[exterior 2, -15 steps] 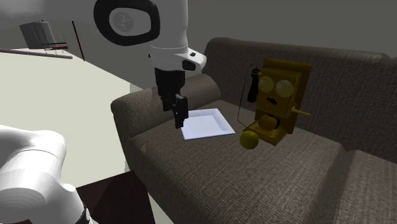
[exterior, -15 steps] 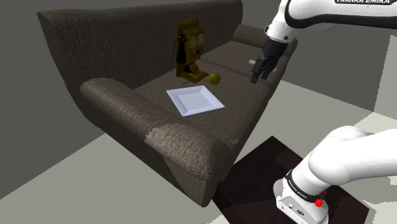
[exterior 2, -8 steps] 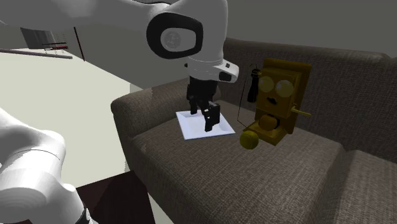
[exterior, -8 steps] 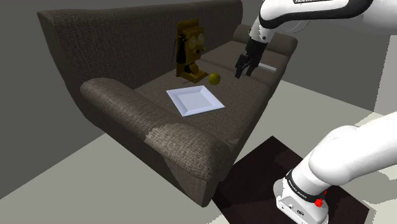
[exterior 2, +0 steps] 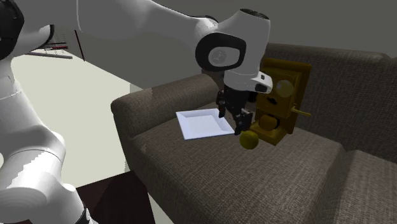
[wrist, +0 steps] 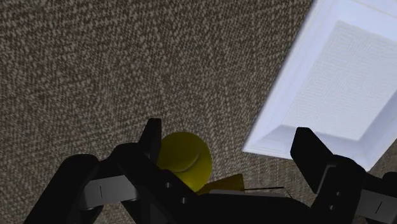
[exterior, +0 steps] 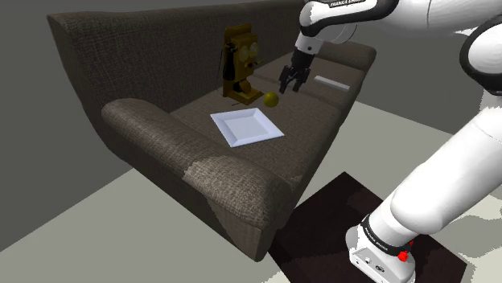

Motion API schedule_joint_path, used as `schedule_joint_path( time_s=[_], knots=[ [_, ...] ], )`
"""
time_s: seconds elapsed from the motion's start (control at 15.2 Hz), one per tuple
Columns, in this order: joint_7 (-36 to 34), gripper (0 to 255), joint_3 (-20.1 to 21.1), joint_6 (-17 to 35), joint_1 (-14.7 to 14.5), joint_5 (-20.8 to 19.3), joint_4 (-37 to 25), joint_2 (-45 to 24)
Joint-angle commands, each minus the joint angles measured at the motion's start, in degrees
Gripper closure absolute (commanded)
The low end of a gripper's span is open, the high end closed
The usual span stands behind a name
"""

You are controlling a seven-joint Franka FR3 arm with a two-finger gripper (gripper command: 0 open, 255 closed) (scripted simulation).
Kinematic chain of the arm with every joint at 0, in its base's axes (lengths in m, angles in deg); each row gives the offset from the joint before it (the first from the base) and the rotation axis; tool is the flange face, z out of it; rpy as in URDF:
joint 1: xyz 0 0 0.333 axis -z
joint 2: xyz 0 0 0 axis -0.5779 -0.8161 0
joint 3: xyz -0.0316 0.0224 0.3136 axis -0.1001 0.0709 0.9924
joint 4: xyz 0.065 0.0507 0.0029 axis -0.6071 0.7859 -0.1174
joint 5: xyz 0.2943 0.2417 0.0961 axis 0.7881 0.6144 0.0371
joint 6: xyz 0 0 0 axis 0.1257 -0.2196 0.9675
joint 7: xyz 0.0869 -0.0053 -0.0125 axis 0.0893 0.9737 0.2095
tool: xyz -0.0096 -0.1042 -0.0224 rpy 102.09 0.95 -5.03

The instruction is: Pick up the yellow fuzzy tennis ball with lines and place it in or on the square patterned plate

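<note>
We see the claw (exterior: 290,83) hanging over the seat of a dark brown sofa (exterior: 161,72), in the upper middle of the shoulder view; its two black fingers (wrist: 151,137) stand spread apart and clasp nothing; the yellow tennis ball (exterior: 272,100) lies on the seat cushion just below and left of the claw in that frame, free of the fingers; the white square plate (exterior: 247,127) lies flat on the same cushion, near the tennis ball but apart from it, toward the frame's middle; a yellow-brown old-style telephone (exterior: 240,64) stands upright by the backrest, just behind the tennis ball; in the second exterior view the claw sits at the frame's centre, right above the tennis ball, between plate and telephone.
</note>
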Motion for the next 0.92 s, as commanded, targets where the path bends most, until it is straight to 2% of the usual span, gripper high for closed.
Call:
schedule_joint_path(
  time_s=[0.0,0.46,0.86],
  knots=[
    [1.1,0,-0.4,0.5,0.3,1.6,-3.6,-4.4],
    [3.2,0,-0.6,-1.2,2.2,6.7,-20.3,-20.3],
    [3.7,0,-0.1,2.9,1.6,7.3,-17.3,-21.3]
  ],
)
